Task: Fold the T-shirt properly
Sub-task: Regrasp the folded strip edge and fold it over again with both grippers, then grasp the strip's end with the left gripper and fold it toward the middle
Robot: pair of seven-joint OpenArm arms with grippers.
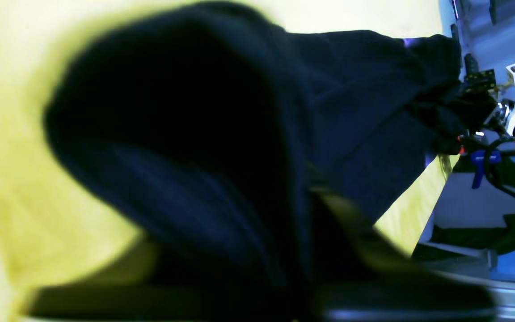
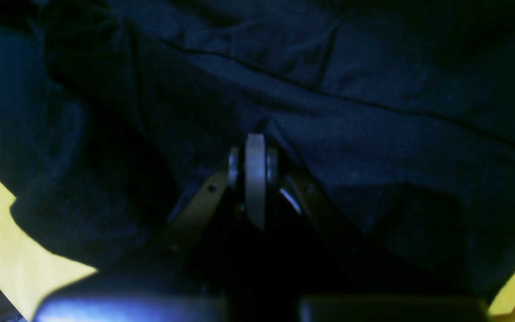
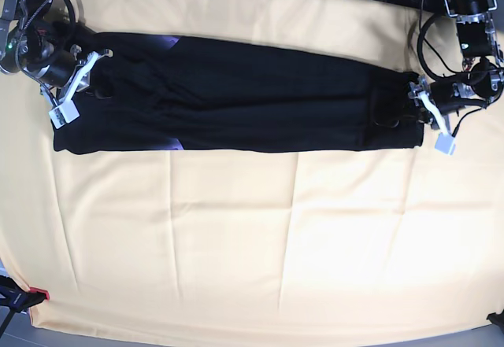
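shirt (image 3: 236, 103): black, laid as a long narrow band across the far part of the yellow cloth (image 3: 252, 237), sides seemingly folded in already; purple print seen at upper edge nr left of base view and at lower edge

R gripper (image 3: 72, 79): at shirt end on base-view left; in R wrist view fingers are drawn together w/ black fabric bunched at the tips, so judged clamped on shirt

L gripper (image 3: 421, 103): at opposite shirt end, base-view right; L wrist view mostly blocked by a blurred dark fold close to lens, jaw state can't be told; contact w/ hem looks likely, not confirmed

stage: judged mid-fold, lengthwise fold done, end-to-end fold yet to be made

risk 1: if only top layer is pinched at either end, lower layers would be left behind on lift and the band would open up

risk 2: uneven lift or travel betw. the 2 arms, band would be skewed, edges not matched, fold crooked

risk 3: L grip unverified; if nothing is held, that end would be dragged or dropped, a 1-sided pull would result

risk 4: fabric already gathered at both ends; wrinkles could be locked into the next fold

risk 5: yellow cloth could be caught w/ the shirt if fingers are pressed too low

cables (image 3: 441, 40): near L arm, could be snagged on a wide swing
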